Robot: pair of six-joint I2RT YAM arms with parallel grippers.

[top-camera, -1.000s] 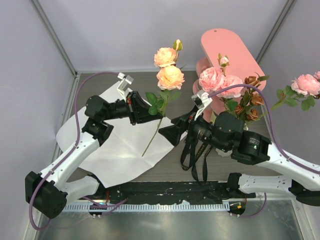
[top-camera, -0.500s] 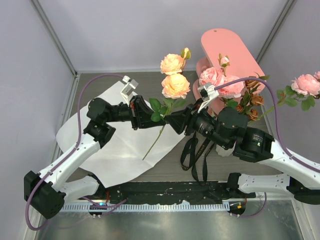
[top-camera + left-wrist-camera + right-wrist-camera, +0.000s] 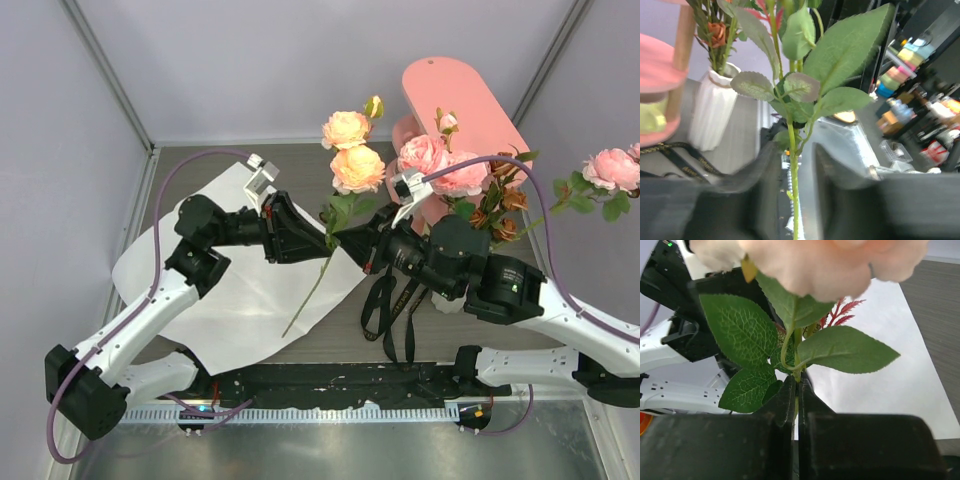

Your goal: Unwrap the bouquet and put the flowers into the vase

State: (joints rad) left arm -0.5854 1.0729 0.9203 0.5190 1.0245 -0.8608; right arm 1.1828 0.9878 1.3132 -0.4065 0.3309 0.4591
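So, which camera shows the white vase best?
Left wrist view: the vase shows its ribs and rim. In the top view the right arm hides most of it; the right wrist view misses it.

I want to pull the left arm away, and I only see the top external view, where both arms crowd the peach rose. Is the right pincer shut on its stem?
Observer: Yes. The right wrist view shows the right pincer shut on the stem, just below the leaves.
Operator: And the left one?
Observer: In its wrist view the left pincer stands open, a gap either side of the stem.
Operator: Where is the vase?
Observer: The left wrist view shows the white vase beside the pink shelf, stems in it.
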